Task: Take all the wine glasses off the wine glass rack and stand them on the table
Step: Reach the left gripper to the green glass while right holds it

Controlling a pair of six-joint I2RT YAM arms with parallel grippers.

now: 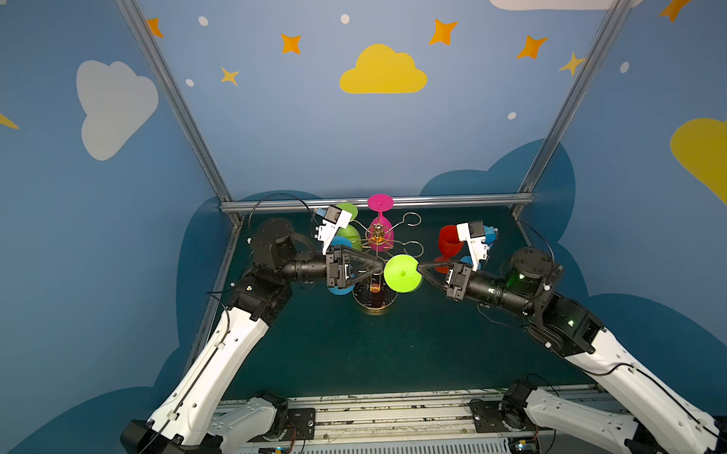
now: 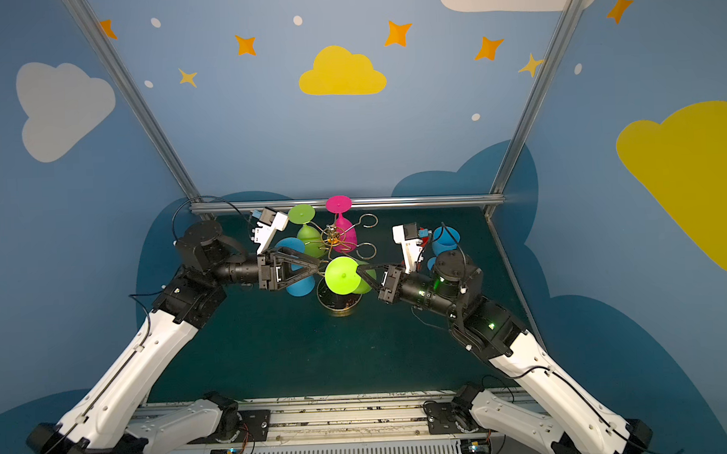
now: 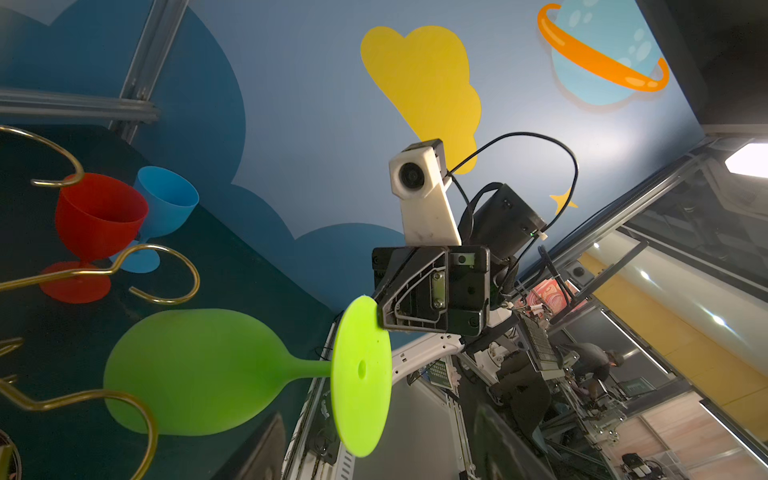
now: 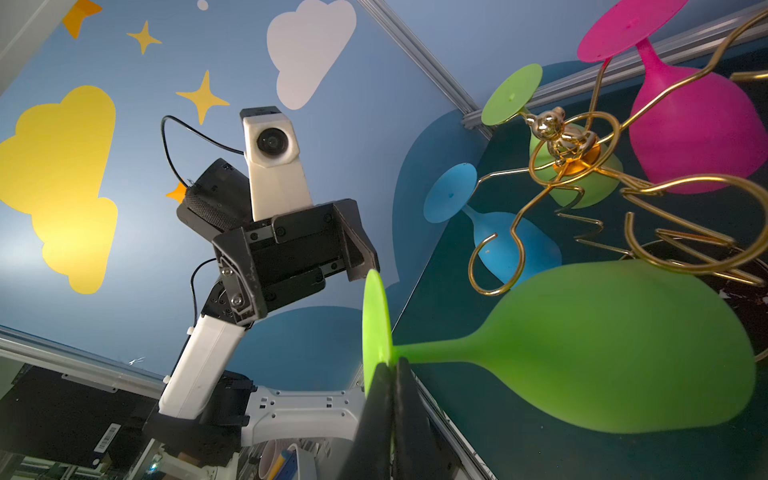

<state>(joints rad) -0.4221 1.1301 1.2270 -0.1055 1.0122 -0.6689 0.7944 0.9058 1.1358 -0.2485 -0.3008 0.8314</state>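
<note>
Green glass [image 4: 602,353], upside down beside the rack [image 1: 378,235], is pinched by its foot [image 1: 402,273] in my right claw [image 1: 420,268] — left claw [image 1: 380,264] gapes wide at the foot's far edge — so I judge it mid-removal; next, draw it clear of the loops [image 1: 414,247].

Bare table [image 1: 358,353] up front; behind, wine glass rack [image 1: 378,234] with hanging pink glass [image 1: 387,229]; red glass [image 1: 449,239] at right.

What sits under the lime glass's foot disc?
Part of the rack's round base shows below. The foot disc covers most of the glass's own bowl and part of that base.
</note>
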